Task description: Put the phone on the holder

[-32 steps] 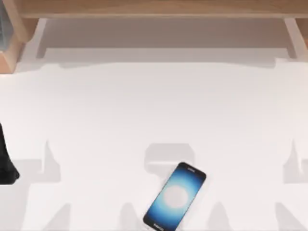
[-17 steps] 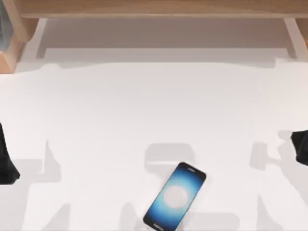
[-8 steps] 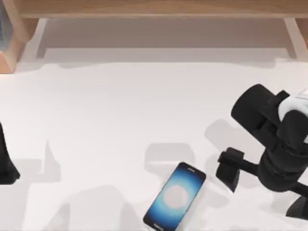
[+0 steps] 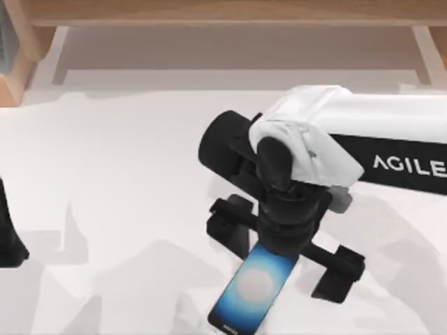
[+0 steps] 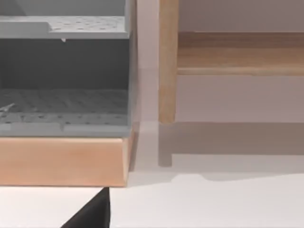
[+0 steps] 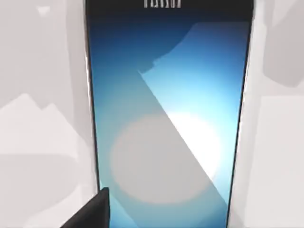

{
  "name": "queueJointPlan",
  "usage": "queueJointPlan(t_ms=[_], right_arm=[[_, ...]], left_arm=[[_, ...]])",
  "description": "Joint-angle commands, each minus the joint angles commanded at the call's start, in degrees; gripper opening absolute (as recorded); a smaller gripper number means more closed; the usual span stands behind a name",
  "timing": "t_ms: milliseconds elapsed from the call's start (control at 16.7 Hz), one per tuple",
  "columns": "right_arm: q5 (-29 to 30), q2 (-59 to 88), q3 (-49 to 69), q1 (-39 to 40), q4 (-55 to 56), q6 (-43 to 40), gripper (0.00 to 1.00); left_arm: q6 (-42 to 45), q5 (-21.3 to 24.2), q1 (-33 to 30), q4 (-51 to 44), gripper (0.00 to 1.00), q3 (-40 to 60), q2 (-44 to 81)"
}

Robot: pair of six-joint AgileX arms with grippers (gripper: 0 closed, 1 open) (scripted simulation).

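Observation:
The phone (image 4: 251, 292) lies flat near the table's front edge, a little right of centre, its blue screen facing up. My right gripper (image 4: 283, 249) hangs directly over the phone's far end, open, with one finger (image 4: 227, 227) to the left of the phone and the other to its right. Nothing is between them. In the right wrist view the phone (image 6: 166, 118) sits close below, with one dark fingertip (image 6: 90, 213) at its side. My left arm (image 4: 8, 237) is parked at the table's left edge. The holder is out of view.
A wooden ledge (image 4: 223, 12) runs along the back of the white table (image 4: 126, 160). A wooden cabinet with grey shelves (image 5: 61, 85) stands at the back left corner. Open table surface lies left of the phone.
My right arm has swung in from the right edge and now hangs over the phone's far end. The phone and the left arm have not moved.

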Motion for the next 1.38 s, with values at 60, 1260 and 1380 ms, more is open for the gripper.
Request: queueJointPlan(t_ms=[60, 1260, 1380], right_arm=[[0.07, 0.94, 2.05, 0.84, 0.01, 1.10, 1.00], [0.23, 9.02, -4.63, 1.90, 16.30, 2.56, 1.00], [0.23, 9.02, -4.63, 1.90, 16.30, 2.56, 0.92]], left_arm=[[0.00, 0.00, 0.00, 0.00, 1.00, 0.00, 0.00], [0.00, 0.00, 0.00, 0.00, 1.00, 0.00, 0.00], [0.00, 0.00, 0.00, 0.00, 1.00, 0.00, 0.00]])
